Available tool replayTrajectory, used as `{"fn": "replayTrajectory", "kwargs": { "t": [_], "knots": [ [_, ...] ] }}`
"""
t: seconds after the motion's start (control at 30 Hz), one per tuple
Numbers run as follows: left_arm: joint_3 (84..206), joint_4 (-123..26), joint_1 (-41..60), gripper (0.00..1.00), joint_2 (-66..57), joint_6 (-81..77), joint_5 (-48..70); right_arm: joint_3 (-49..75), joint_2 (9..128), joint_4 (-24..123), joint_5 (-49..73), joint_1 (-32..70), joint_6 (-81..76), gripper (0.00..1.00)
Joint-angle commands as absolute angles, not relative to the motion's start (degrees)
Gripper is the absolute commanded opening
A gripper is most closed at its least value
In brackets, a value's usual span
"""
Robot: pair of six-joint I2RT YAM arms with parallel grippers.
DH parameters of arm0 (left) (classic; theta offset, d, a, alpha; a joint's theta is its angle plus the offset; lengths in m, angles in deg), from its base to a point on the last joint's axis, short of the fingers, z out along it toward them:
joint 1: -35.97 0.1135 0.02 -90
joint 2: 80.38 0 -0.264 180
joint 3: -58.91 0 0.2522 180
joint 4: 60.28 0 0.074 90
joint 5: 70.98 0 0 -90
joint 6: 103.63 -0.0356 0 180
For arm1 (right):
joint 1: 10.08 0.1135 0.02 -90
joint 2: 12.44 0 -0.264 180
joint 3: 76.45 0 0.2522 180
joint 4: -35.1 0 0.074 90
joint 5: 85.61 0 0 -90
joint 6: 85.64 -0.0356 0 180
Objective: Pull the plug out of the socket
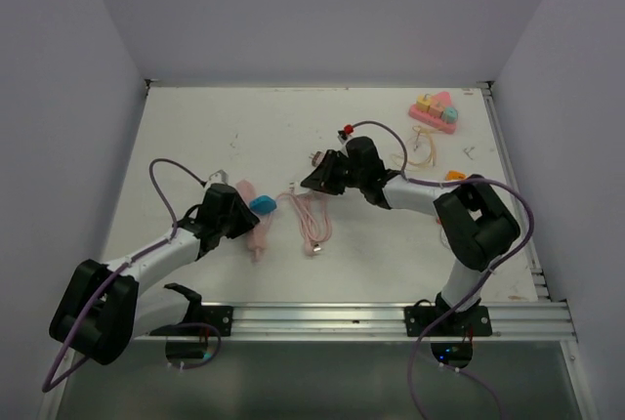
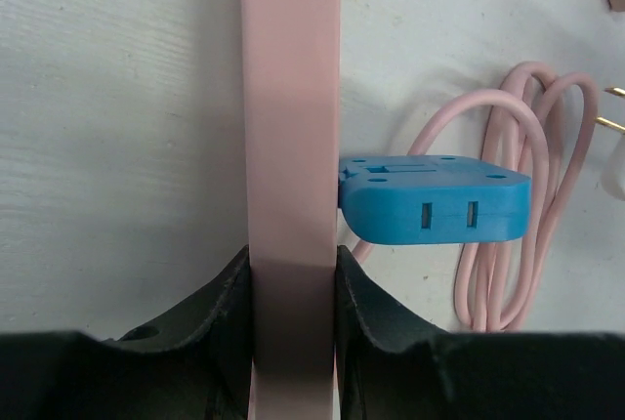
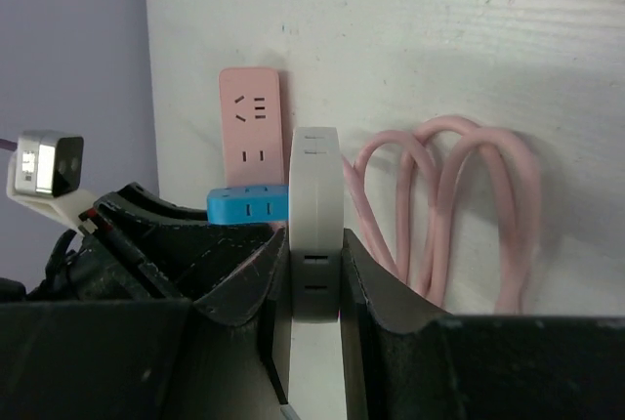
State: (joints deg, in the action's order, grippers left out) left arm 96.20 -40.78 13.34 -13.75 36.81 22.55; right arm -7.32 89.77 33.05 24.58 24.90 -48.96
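- Left wrist view shows your left gripper (image 2: 291, 266) clamped across the pink power strip (image 2: 290, 98). I judge it is pinning the strip so it cannot follow a pull.
- A blue adapter (image 2: 435, 200) sits plugged into the strip's right side, with two slots showing.
- Your right gripper (image 3: 314, 259) is closed tight on the white plug (image 3: 315, 176), pinching its flat sides, which suits a straight draw.
- That plug is held right of the strip and apart from it. Bare brass prongs show at that view's right edge, so I judge it already out of the socket.
- It looks like a slim white block with rounded corners. The coiled pink cable (image 3: 459, 205) lies near it on the table.
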Motion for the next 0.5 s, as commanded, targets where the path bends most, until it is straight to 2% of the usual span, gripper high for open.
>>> {"fn": "replayTrajectory", "kwargs": {
  "t": [0.0,0.27,0.47],
  "knots": [
    [94.38,-28.94,14.44,0.0,-12.0,37.44,32.91,-10.21,85.66,27.96,27.59,21.58,-49.42,0.0],
    [94.29,-30.69,14.44,0.0,-15.08,35.42,30.36,-17.16,81.43,27.59,26.98,11.99,-45.21,0.0],
    [93.94,-33.77,14.44,0.0,-16.66,34.54,25.0,-17.25,85.63,28.21,26.98,7.15,-41.96,0.0]
  ]
}}
